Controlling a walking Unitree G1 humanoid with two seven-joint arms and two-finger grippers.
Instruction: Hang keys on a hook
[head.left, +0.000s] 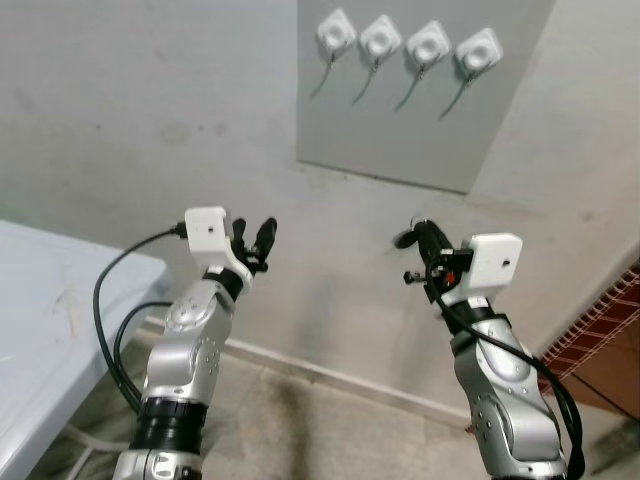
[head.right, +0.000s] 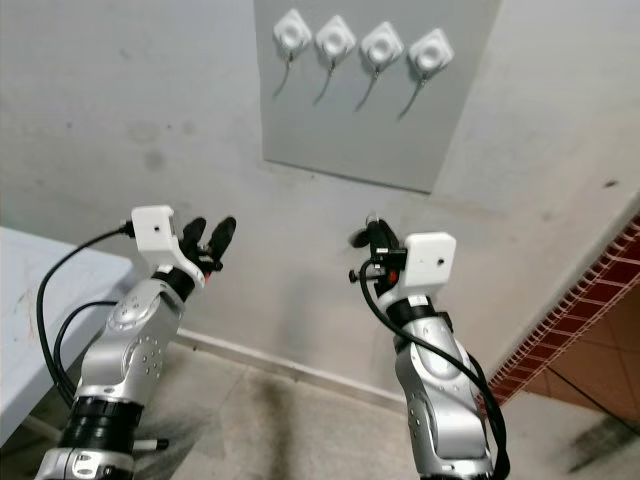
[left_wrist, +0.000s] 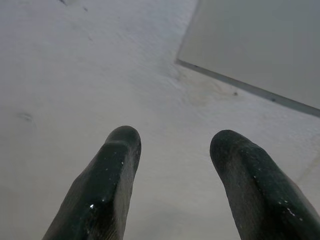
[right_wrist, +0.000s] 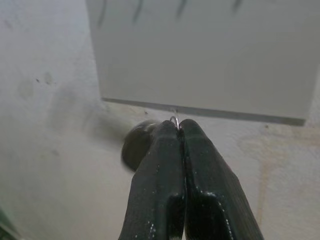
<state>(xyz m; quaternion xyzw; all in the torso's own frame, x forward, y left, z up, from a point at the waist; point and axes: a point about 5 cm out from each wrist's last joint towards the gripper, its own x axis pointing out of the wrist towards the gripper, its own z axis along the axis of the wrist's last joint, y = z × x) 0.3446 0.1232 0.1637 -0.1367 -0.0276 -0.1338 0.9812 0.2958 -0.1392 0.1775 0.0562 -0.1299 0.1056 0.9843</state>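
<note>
Nearest, right gripper (right_wrist: 179, 125): jaws pressed together on a thin wire key ring (right_wrist: 174, 119), a sliver peeping out at the tips; dark fob or key (right_wrist: 135, 145) hanging just beside them. Up and a little left from there, on a grey wall panel (head.left: 420, 130), four white hooks (head.left: 405, 45) in a level row, prongs slanting down and left. Right arm clearly the nearer. Ring's plane not readable; probably needs lifting above a prong, then lowering. Left gripper (left_wrist: 172, 150) raised towards the bare wall, jaws wide, empty. White table (head.left: 50, 300) at far left.
</note>
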